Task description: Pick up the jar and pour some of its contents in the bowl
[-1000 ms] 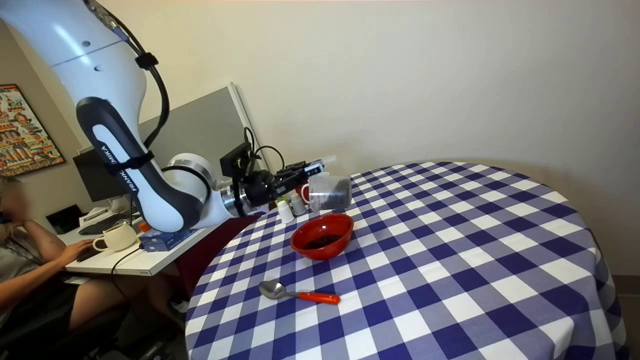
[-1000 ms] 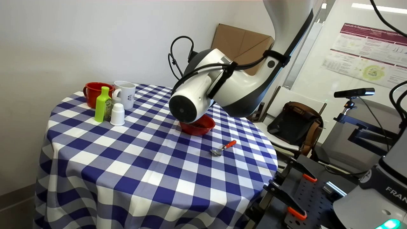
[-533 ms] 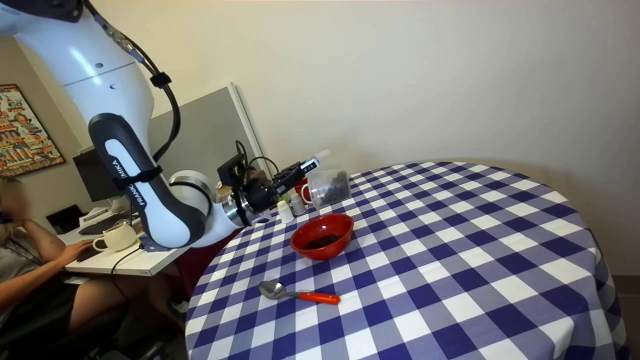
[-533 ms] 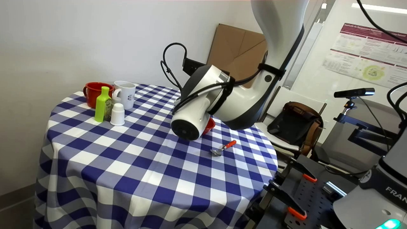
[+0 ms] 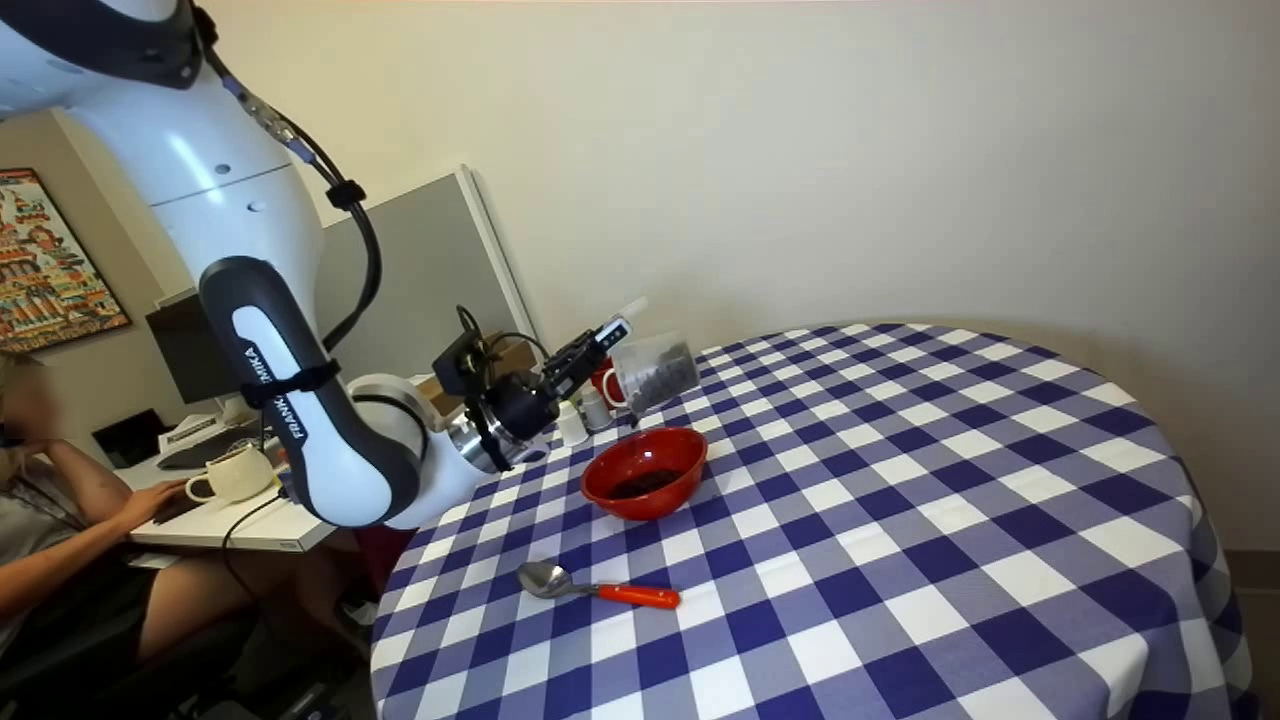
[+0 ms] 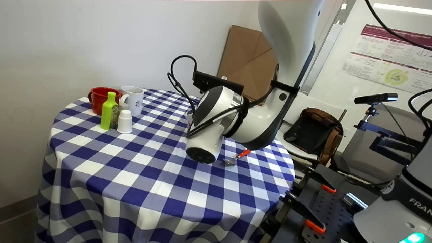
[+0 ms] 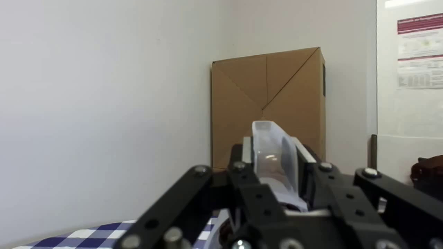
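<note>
The jar (image 5: 662, 370), clear and whitish with dark contents, hangs tilted above the table in an exterior view, its lower left edge down. A few dark bits show at that edge. My gripper (image 5: 612, 334) is shut on a translucent whitish part of the jar that looks like its handle. In the wrist view that part (image 7: 266, 138) sits between the fingers of the gripper (image 7: 277, 155). The red bowl (image 5: 600, 485) stands on the table just below the jar, with dark contents in its bottom. In the other exterior picture my arm hides the bowl and most of the jar.
A spoon with an orange handle (image 5: 637, 596) lies in front of the bowl. A red mug (image 6: 101, 96), a white mug (image 6: 135, 103), a green bottle (image 6: 108, 113) and a small white container (image 6: 125, 122) stand together on the checked tablecloth (image 6: 162, 148). A wall runs behind the table.
My arm has come lower at the wrist and elbow while the gripper points more upward. The jar has tipped further, its right end rising, and moved slightly left. The bowl has not moved.
</note>
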{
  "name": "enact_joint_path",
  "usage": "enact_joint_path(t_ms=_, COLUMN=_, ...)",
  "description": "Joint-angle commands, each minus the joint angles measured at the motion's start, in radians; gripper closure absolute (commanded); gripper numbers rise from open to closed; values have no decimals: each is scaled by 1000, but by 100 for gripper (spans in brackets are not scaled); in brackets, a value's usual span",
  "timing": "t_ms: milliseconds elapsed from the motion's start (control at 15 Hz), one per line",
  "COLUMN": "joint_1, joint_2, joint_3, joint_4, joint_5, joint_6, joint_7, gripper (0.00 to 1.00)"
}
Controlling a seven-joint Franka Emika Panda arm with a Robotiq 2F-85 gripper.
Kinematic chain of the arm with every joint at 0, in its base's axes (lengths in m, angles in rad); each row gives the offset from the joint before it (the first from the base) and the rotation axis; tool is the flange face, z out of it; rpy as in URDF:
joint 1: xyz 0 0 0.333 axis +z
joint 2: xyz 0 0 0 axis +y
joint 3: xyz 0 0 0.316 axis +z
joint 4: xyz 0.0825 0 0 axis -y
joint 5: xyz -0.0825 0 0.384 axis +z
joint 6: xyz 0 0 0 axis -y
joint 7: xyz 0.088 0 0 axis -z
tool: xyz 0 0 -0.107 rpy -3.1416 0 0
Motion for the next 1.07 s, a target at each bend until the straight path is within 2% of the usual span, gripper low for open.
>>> enact_joint_path(t_ms=0, joint_1=18, joint_2=41, joint_3=-23, joint_4=10, joint_5=-62, joint_6=-82, joint_7=46, gripper=92)
enact_joint_path(t_ms=533, joint_1=8, joint_2=73, joint_3=-20, joint_4=17, joint_5=-95, joint_6=-142, joint_7=80, gripper=92)
enact_joint_path(t_ms=1000, joint_1=-51, joint_2=60, joint_3=48, joint_4=82, joint_5=67, joint_6=-56, joint_7=62, gripper=92)
